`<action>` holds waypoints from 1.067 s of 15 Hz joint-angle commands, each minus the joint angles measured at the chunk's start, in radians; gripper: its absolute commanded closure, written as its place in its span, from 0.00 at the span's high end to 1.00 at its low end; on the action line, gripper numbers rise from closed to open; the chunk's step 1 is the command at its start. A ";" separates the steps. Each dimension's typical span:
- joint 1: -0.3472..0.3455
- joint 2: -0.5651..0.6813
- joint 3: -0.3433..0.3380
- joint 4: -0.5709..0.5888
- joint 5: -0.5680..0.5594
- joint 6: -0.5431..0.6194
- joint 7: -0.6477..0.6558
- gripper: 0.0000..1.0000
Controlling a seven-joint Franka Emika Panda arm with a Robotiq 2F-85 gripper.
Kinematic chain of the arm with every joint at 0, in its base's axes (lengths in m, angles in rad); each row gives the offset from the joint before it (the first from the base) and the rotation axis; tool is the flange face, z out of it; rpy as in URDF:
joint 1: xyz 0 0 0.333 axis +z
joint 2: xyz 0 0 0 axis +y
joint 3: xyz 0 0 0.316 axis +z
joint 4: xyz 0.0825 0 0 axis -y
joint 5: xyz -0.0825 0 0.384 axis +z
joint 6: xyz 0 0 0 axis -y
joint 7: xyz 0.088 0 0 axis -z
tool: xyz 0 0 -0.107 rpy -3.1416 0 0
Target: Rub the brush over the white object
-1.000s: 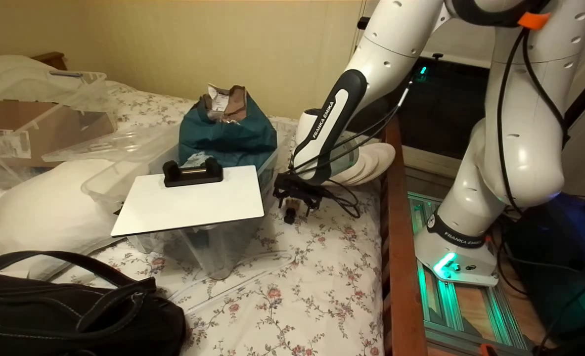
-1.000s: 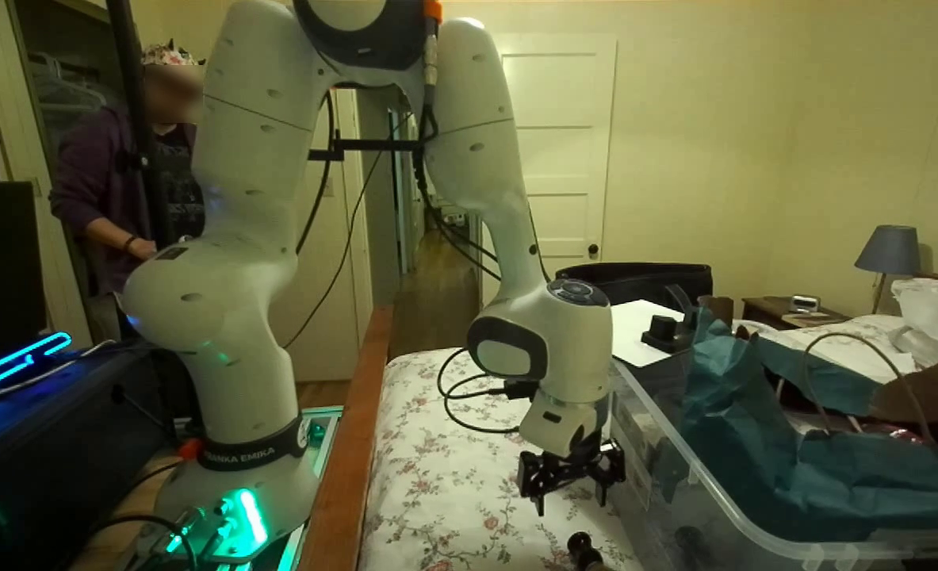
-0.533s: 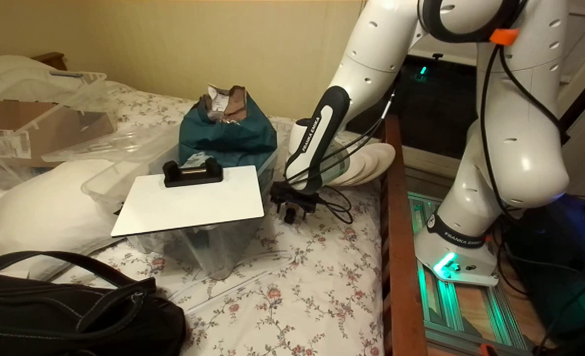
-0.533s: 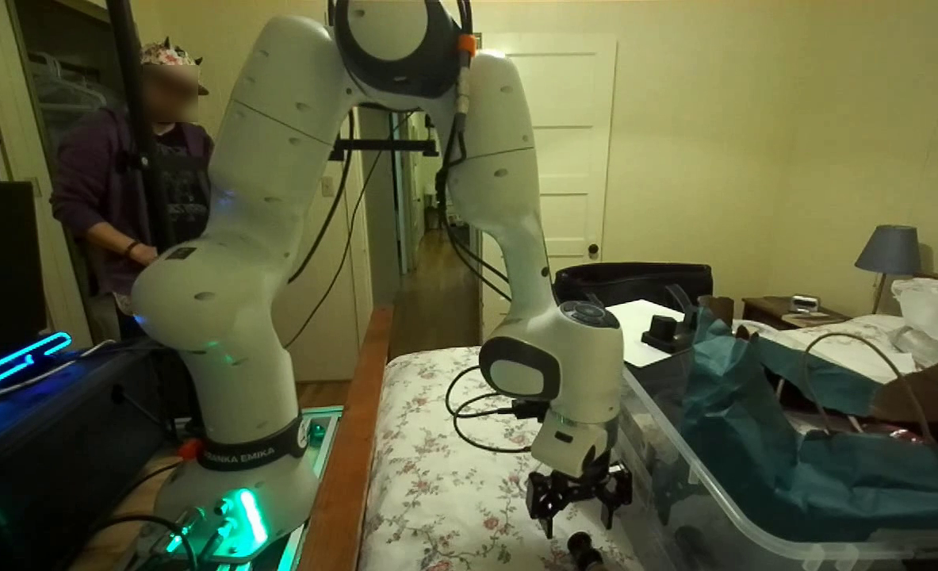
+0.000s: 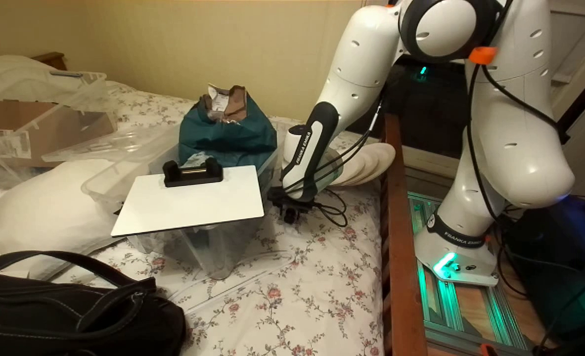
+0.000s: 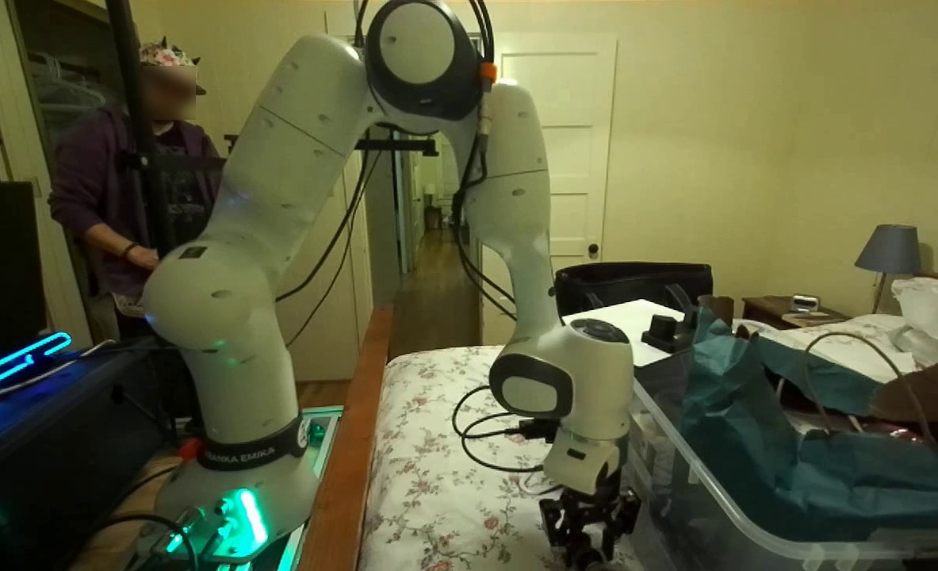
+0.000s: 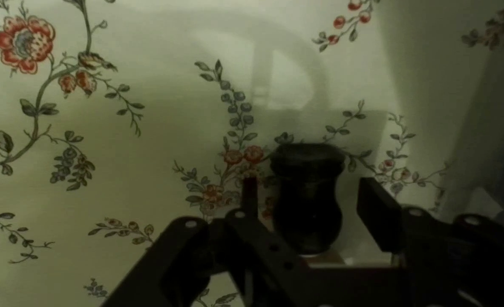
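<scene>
A white Franka arm [image 6: 516, 198] bends low over a floral bedspread [image 5: 272, 306], its gripper [image 7: 310, 192] parted wider than the tool beneath it, two fingers [image 7: 377, 213] flanking the brush [image 7: 307, 200]; bedspread shows on either side of the stubby black handle in the wrist view, and nothing is in the fingers' hold. The brush's flared end faces 12 o'clock in that view, with a brown patch at its 6 o'clock end. The light there is dim, and whether the brush stands or lies on the bedspread is hard to tell. In an exterior view, the white object [image 5: 379, 160] — off-white and rounded, with stepped edges — rests at the gripper's 2 o'clock, beside a wooden rail [image 5: 396, 237] and well apart from the brush, partly hidden by the arm. At 9 o'clock a white board [image 5: 193, 207] lies over a clear plastic bin [image 5: 215, 252], a black device [image 5: 193, 180] near the board's 12 o'clock edge; a teal bag [image 5: 225, 143] stands at 11 and a black handbag [image 5: 74, 316] sits at 8. In an exterior view, a person [image 6: 92, 186] in purple stands toward the gripper's 10 o'clock, and a table lamp [image 6: 887, 250] shows between 1 and 2.
</scene>
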 commanded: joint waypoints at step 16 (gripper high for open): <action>-0.270 -0.145 0.196 -0.083 0.125 -0.031 -0.109 0.13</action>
